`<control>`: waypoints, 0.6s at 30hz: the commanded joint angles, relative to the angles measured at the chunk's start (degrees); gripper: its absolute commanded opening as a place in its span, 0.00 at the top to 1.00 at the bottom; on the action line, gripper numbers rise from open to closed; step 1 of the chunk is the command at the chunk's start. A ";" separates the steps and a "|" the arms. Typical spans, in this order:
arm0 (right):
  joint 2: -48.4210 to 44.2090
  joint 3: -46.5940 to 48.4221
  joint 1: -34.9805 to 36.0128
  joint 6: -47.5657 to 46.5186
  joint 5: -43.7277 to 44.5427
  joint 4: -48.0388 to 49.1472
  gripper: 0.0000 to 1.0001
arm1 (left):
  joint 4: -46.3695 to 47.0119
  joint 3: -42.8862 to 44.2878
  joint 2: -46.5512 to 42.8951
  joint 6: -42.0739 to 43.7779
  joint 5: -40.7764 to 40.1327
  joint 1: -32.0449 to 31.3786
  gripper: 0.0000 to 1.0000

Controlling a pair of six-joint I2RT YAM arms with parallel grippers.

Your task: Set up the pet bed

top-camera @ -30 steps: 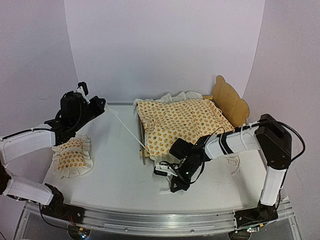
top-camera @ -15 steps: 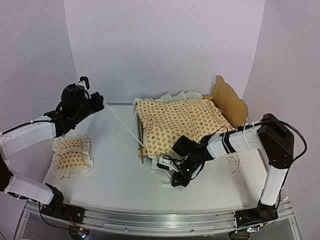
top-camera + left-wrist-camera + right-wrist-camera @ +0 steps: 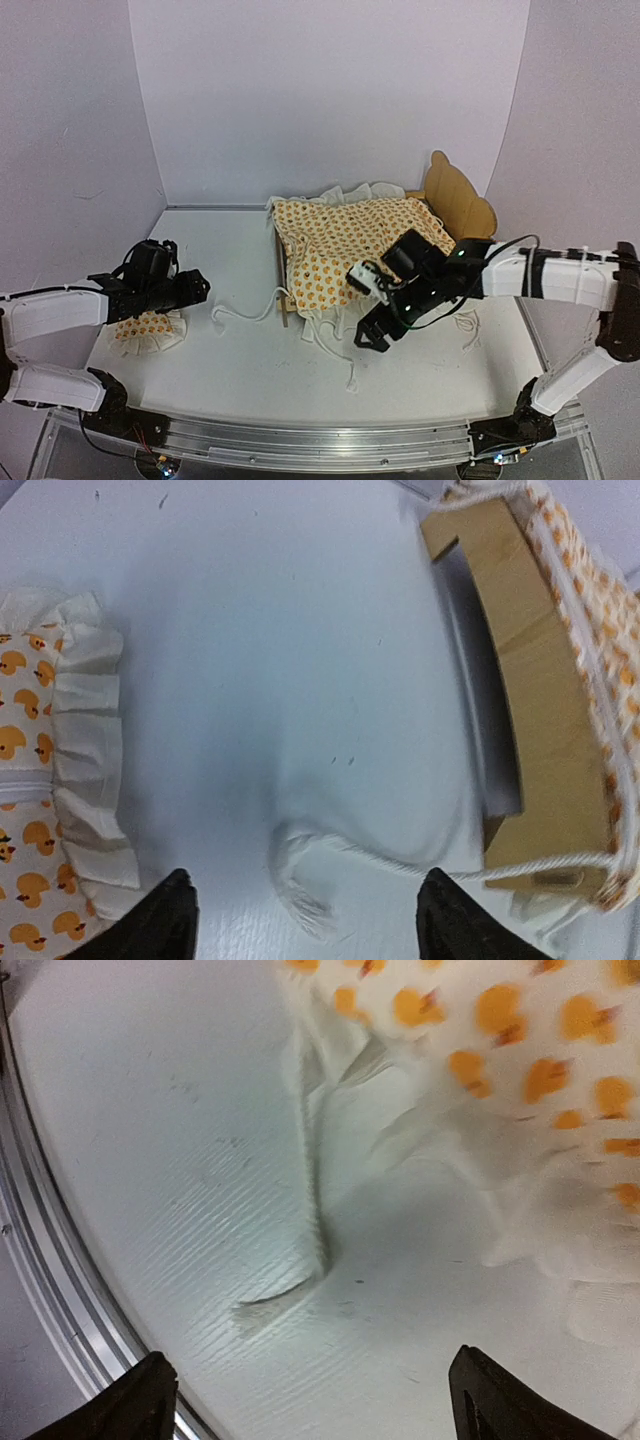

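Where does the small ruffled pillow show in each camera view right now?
Top external: pillow at the left, toward the near side.
Left wrist: pillow along the left edge, ruffle facing the middle.
Right wrist: not in it.
Shared landmark: the orange-dotted mattress cover, centre in top external, right edge in left wrist, top right in right wrist.

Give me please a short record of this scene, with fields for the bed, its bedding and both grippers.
bed: wooden, on the table, right of centre
cover: orange-dotted, draped over the bed
pillow: matching, on the table at left, off the bed
cord: white, slack on the table beside the bed
left gripper: open, empty, between pillow and bed
right gripper: open, empty, by the cover's near edge
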 commanded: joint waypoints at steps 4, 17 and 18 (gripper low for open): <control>-6.75 17.05 -13.44 0.69 32.13 -28.51 0.02 | 2.85 8.51 -1.19 4.74 7.43 0.15 0.10; 12.29 48.73 -43.52 -6.82 22.83 -34.15 0.07 | 30.25 26.19 30.23 -5.56 38.93 -0.81 0.23; 14.50 50.99 -44.19 -7.57 20.85 -34.25 0.11 | 30.42 25.68 29.63 -5.26 38.74 -1.34 0.23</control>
